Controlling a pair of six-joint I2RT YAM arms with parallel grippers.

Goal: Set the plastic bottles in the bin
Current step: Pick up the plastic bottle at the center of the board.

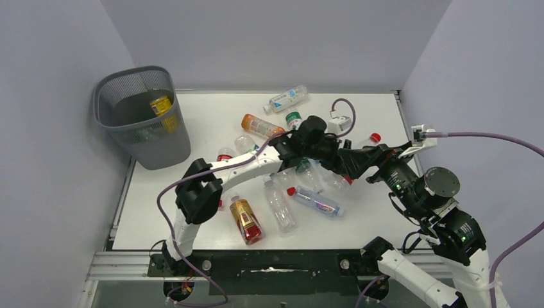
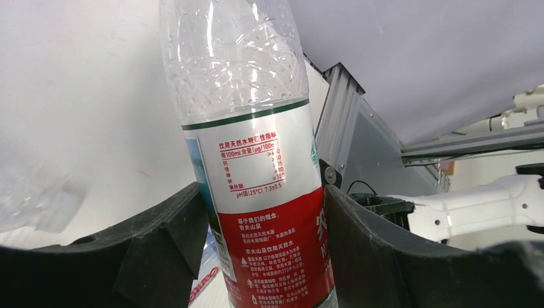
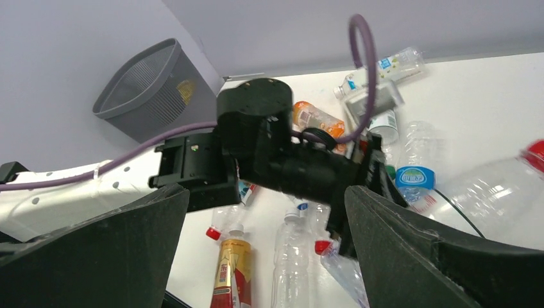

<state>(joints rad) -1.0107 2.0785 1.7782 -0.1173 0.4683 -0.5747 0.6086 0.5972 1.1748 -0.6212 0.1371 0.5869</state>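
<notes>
We see the left gripper (image 2: 260, 212) pinching a red-labelled bottle (image 2: 247, 128) across its red-and-white label, with a black finger (image 2: 163, 234) pressed against each side. The bottle's clear, ribbed body runs up and out of the left wrist view. From above, this grip sits where the two arms meet over the middle of the table (image 1: 212, 128). The bottle is clear of the surface. The right gripper (image 3: 267, 192) has its jaws spread wide with nothing between them, and it faces the left arm's black wrist from close by. The bin (image 1: 142, 119) stands at the far left corner, well apart from both grippers, with a yellow-labelled bottle (image 1: 161, 104) inside it. More bottles lie around the table. An orange bottle (image 1: 260, 125) lies just left of the left wrist, and a green-capped bottle (image 1: 293, 119) is beside it. A white-labelled bottle (image 1: 287, 98) is near the far edge. Toward the near edge we find an amber bottle (image 1: 246, 220), a plain clear bottle (image 1: 280, 206) next to it, and a blue-labelled bottle (image 1: 317, 202) with a red cap. A purple cable (image 1: 487, 135) trails off to the right from the right arm.
</notes>
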